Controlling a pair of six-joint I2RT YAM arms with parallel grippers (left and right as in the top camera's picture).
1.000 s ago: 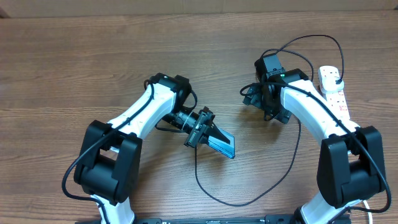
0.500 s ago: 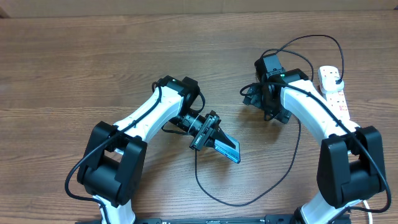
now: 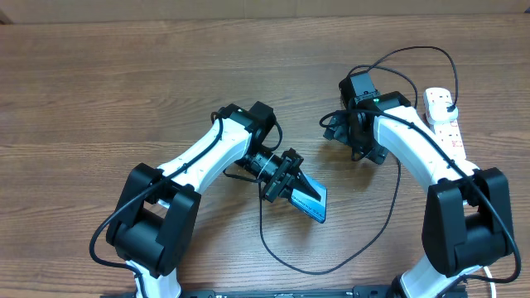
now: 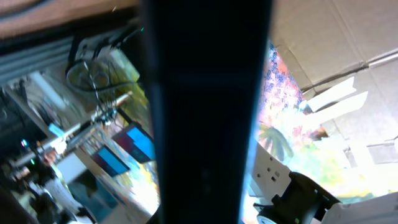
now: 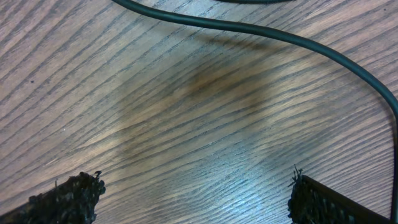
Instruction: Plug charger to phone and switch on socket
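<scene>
Overhead: the left gripper [image 3: 295, 184] is clamped on the tilted phone [image 3: 313, 201], near centre; the right gripper [image 3: 333, 129] gapes empty, farther right; the socket [image 3: 445, 124] lies far right, with the charger [image 3: 389, 207] looping nearer. Left wrist: the phone [image 4: 205, 112] fills the middle. Right wrist: fingers [image 5: 68, 198] are spread over the table [image 5: 186, 124]; the charger [image 5: 280, 37] lies beyond.

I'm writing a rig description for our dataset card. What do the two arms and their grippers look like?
The left arm and right arm have white rounded links between bulky black joints, with thin black cables running along them. The left gripper and right gripper are black; the right one's pads look rough and fuzzy.
</scene>
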